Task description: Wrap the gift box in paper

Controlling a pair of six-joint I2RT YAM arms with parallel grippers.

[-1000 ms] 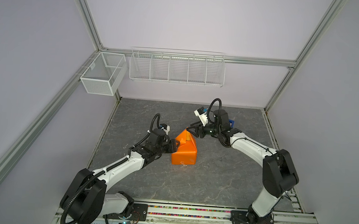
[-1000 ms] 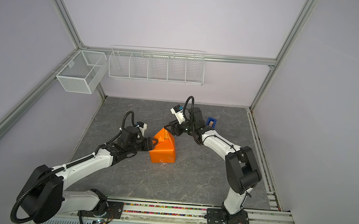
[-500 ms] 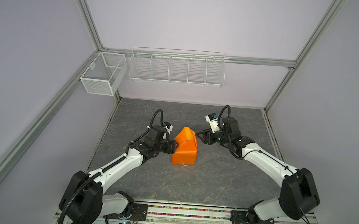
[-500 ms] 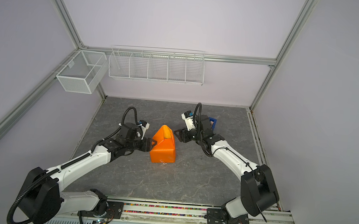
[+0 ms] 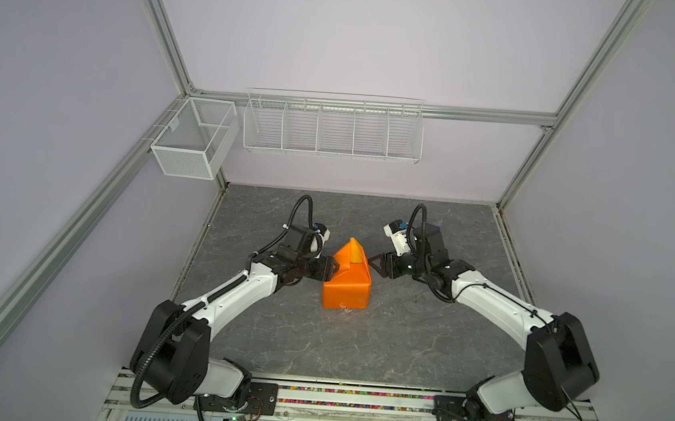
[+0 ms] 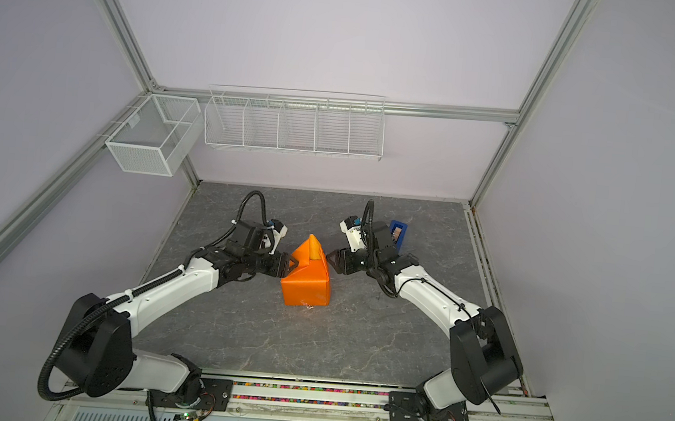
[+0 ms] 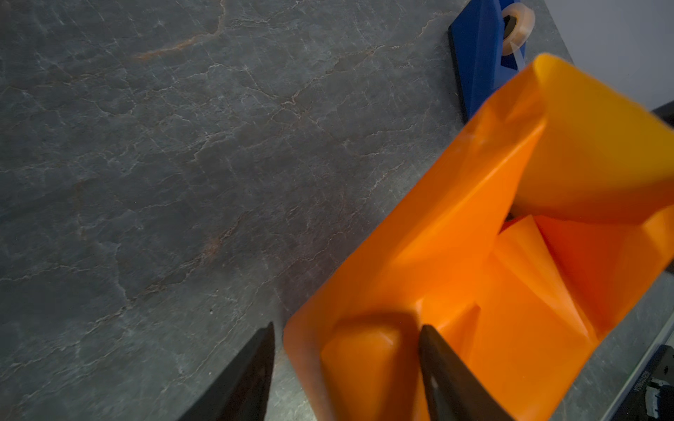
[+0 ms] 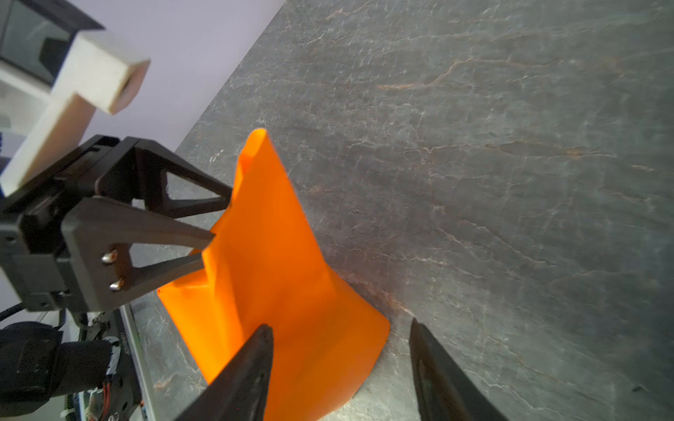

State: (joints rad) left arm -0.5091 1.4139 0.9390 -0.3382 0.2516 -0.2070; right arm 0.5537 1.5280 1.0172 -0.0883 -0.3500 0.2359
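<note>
The gift box is hidden under the orange paper (image 5: pixel 346 289) (image 6: pixel 305 287), which forms a parcel mid-table. At the parcel's far end the paper flaps stand up in a peak (image 5: pixel 351 249). My left gripper (image 5: pixel 331 271) (image 7: pixel 346 328) is open at the parcel's left far corner. A fold of paper (image 7: pixel 368 350) lies between its fingers, and one finger is clear of it. It also shows in the right wrist view as the left gripper (image 8: pixel 219 222). My right gripper (image 5: pixel 373 264) (image 8: pixel 341 324) is open at the right far corner, with the paper's corner (image 8: pixel 328 328) between its fingers.
A bright blue tape dispenser (image 6: pixel 397 232) (image 7: pixel 477 54) stands behind the right arm at the far right. A wire rack (image 5: pixel 333 125) hangs on the back wall and a mesh basket (image 5: pixel 192 140) on the left wall. Dark stone tabletop (image 5: pixel 357 346) lies in front of the parcel.
My right gripper has drawn back from the raised paper peak to the parcel's right far corner, and the right arm has swung outward. Left gripper has shifted slightly at the left corner.
</note>
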